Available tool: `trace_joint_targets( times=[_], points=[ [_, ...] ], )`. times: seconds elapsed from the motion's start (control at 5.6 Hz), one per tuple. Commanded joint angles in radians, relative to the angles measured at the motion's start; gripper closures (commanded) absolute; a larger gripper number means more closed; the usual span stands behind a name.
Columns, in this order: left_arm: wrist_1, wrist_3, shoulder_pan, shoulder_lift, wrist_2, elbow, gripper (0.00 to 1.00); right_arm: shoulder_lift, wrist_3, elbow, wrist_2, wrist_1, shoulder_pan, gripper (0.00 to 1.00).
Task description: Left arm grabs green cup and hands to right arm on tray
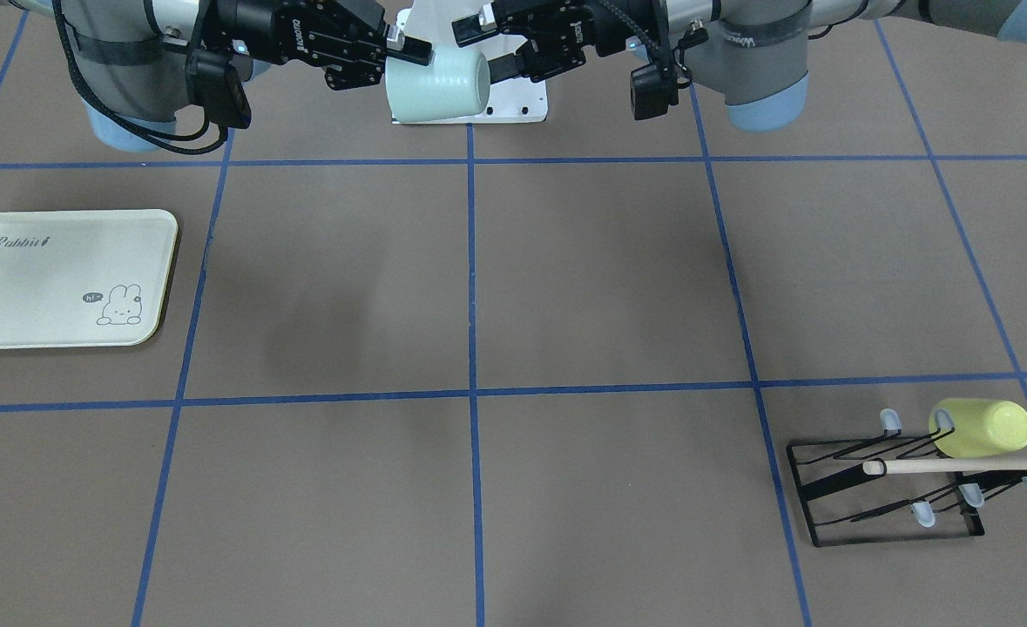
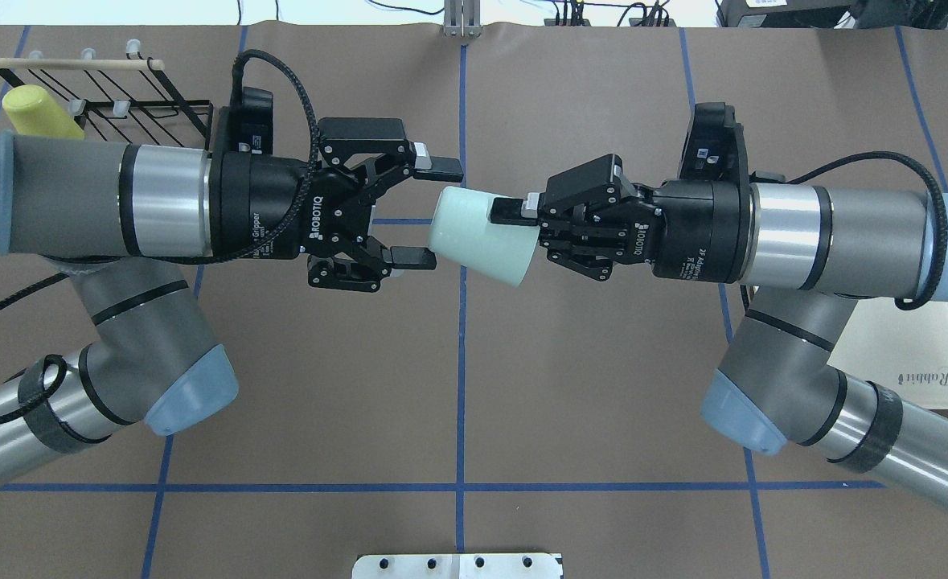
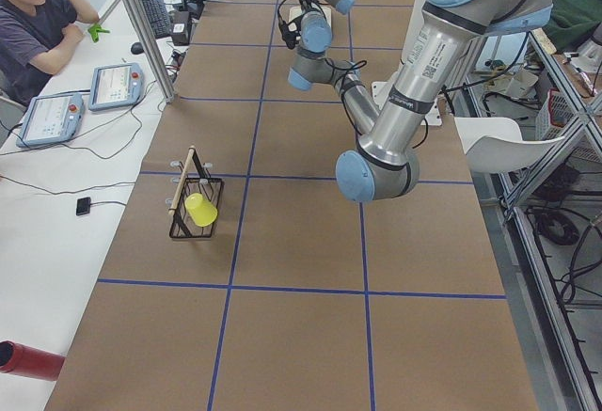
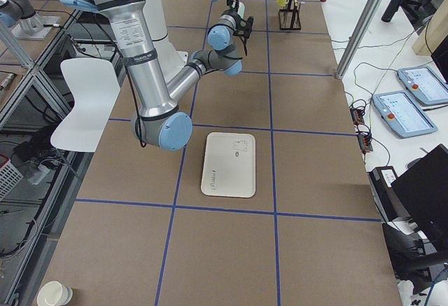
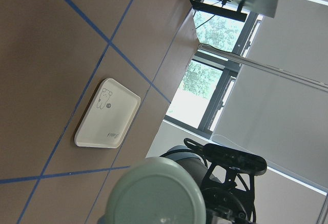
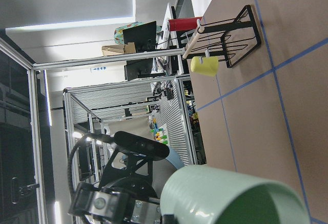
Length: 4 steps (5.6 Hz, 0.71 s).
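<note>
Plastic of the green cup (image 2: 474,237) looks light, stiff and slick; the rim wall seems the surest hold. It hangs sideways above the tabletop (image 2: 361,362), pinched at the rim by the right hand (image 2: 514,215); the left hand (image 2: 428,213) gapes open beside its base.

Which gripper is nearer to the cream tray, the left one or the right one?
Right. The right gripper, shut on the green cup, is on the same side of the middle blue line as the tray. The open left gripper is beyond the cup, farther from the tray.
</note>
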Motion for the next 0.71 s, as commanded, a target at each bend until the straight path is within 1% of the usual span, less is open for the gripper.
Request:
trace_joint_targets(
  times=[0.0,0.18,0.36,0.54],
  points=[
    [0.058,0.117,-0.048,0.006,-0.098,0.035,0.0,-0.006,-0.001,0.005,0.037,-0.003,0.047,1.0],
    [0.125,0.19,-0.063,0.009,-0.137,0.037,0.0,0.002,0.001,0.007,0.124,-0.135,0.128,1.0],
    [0.139,0.205,-0.069,0.018,-0.139,0.037,0.0,0.004,-0.002,0.007,0.239,-0.247,0.21,1.0],
    [0.191,0.222,-0.116,0.019,-0.207,0.058,0.0,0.005,-0.022,0.005,0.406,-0.411,0.298,1.0]
  ],
)
